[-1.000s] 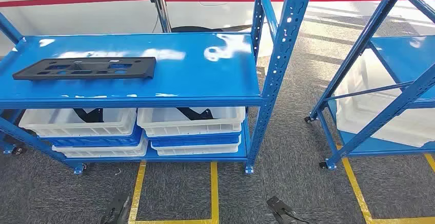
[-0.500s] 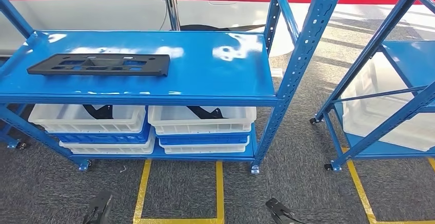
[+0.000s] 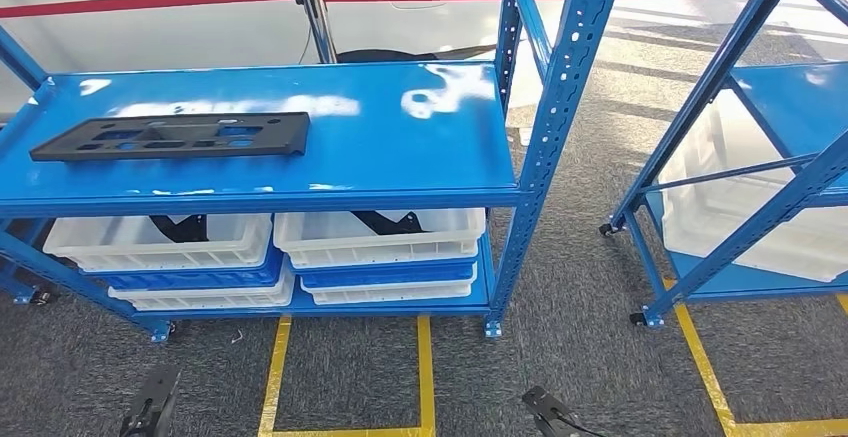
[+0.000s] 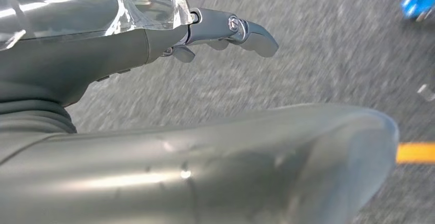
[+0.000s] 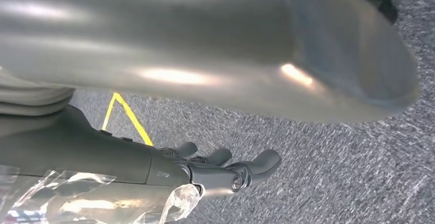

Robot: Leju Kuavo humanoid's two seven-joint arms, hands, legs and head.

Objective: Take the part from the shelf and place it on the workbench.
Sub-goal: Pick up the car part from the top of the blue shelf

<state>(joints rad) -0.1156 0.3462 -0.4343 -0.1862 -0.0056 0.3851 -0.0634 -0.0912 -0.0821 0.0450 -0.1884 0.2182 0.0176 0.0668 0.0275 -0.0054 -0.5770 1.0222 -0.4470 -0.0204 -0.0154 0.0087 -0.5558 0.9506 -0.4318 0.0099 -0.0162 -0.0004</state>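
Your flat black plastic part (image 3: 170,136) lies near the blue metal shelf's (image 3: 400,157) left front edge; both hands (image 4: 225,34) (image 5: 225,170) hang empty, fingers apart.

Bright daylight glares white on the blue shelf top (image 3: 300,127); the left wrist view looks motion-blurred, perhaps also out of focus.

We see blue shelf (image 3: 400,147), black part (image 3: 170,137) flat on its top board, left side. White bins (image 3: 375,239) stacked on lower level. Grey carpet floor (image 3: 560,357) below.
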